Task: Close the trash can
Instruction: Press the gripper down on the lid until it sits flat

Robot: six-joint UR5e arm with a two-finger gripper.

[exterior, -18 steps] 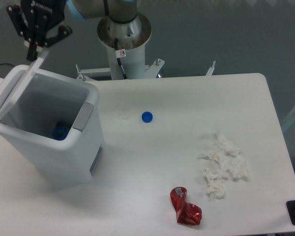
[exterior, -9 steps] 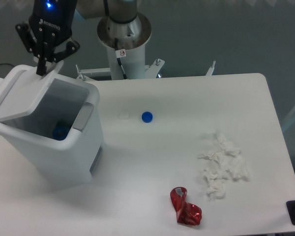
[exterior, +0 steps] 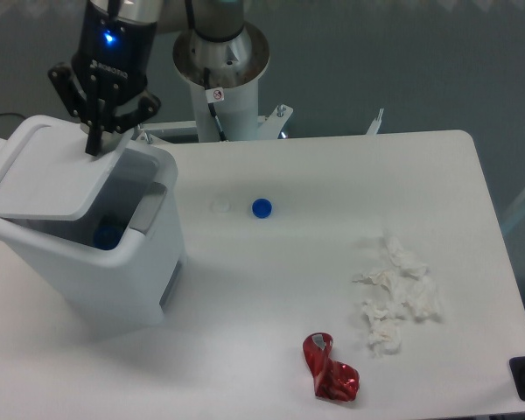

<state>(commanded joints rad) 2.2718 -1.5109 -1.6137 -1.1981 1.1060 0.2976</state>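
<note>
The trash can (exterior: 114, 280) is a big white boxy bin at the table's left side. Its flat white lid (exterior: 48, 179) is hinged on the left and slopes up across the opening, covering about half of it. A gap stays open on the right by the grey push-tab (exterior: 149, 208). Through that gap a blue object (exterior: 108, 236) shows inside the bin. My gripper (exterior: 94, 147) points down over the lid's far edge. Its fingertips are drawn together into one point resting on the lid, with nothing held between them.
The robot's base column (exterior: 220, 66) stands behind the table. A blue bottle cap (exterior: 262, 207) and a small white cap (exterior: 220, 206) lie mid-table. Crumpled white tissue (exterior: 398, 293) is at the right, a crushed red can (exterior: 331, 367) near the front edge.
My gripper has moved right and downward. The lid has swung with it from nearly upright at the left to a low slope over the opening.
</note>
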